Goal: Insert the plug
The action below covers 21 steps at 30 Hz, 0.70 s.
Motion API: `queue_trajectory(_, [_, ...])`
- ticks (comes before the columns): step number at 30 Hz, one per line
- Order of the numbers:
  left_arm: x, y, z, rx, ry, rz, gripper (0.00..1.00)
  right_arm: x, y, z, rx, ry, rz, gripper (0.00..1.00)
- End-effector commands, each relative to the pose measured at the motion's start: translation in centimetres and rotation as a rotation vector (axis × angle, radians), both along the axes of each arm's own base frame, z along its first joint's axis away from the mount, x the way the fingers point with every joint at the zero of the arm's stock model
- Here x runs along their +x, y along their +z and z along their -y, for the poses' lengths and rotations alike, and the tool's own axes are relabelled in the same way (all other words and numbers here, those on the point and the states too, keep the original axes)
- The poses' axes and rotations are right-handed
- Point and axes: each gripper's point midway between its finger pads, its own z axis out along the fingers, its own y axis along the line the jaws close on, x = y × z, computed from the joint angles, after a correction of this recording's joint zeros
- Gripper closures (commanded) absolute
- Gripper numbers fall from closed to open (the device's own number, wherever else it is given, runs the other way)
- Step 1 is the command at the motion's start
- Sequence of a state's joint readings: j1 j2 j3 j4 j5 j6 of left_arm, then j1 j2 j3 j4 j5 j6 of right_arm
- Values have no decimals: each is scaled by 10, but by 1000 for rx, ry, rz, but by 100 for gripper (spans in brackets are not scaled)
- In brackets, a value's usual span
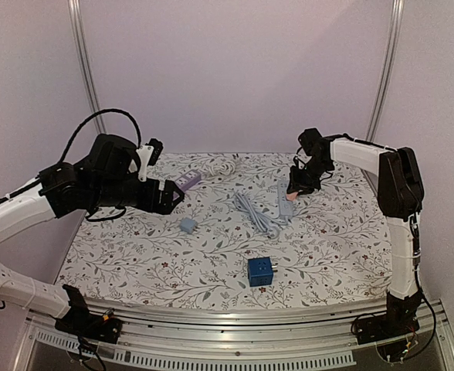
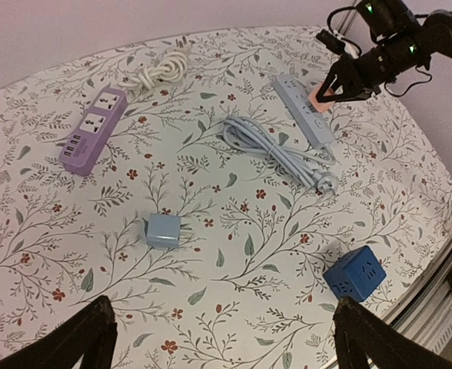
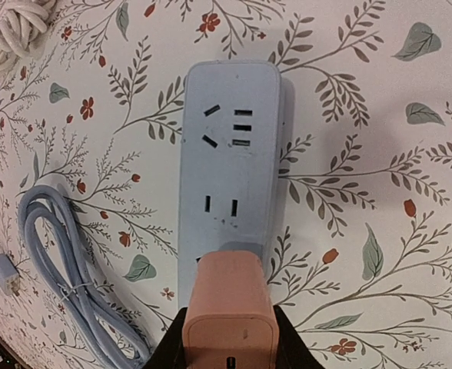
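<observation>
My right gripper [image 3: 227, 350] is shut on a salmon-pink plug [image 3: 229, 307] and holds it over the middle of the light blue power strip [image 3: 226, 169]. The plug covers a socket there; whether its pins are in cannot be seen. The top view shows the plug [image 1: 289, 196] at the strip [image 1: 284, 199], and the left wrist view shows the plug [image 2: 321, 97] on the strip [image 2: 303, 111]. My left gripper [image 2: 222, 338] is open and empty, raised over the table's left side [image 1: 173, 197]. A small light blue plug [image 2: 163, 231] lies on the cloth below it.
A purple power strip [image 2: 94, 129] and a coiled white cord [image 2: 158, 71] lie at the far left. The blue strip's coiled cable [image 2: 276, 150] lies mid-table. A dark blue cube socket [image 2: 354, 274] sits near the front edge.
</observation>
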<state>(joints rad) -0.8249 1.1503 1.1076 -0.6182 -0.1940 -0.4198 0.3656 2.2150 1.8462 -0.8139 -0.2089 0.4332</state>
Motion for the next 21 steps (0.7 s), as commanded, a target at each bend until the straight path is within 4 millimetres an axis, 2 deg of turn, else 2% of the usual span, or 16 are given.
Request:
queue_trajectory(1, [2,-2,-5,6,10,3,2,-6,-23,8,-37,-23,-52,100])
queue_trajectory(6, [-1,-3,-8,4,13,3,2,-9,-29,12,-65,-48,-74,100])
queue_trajectory(10, [-1,-3,-8,5,14,4,2,-13,-31,20,-154,-72,-82,100])
queue_trajectory(21, [-2,-2,-9,10,9,11,2,-22,-41,21,-322,-100,-115,100])
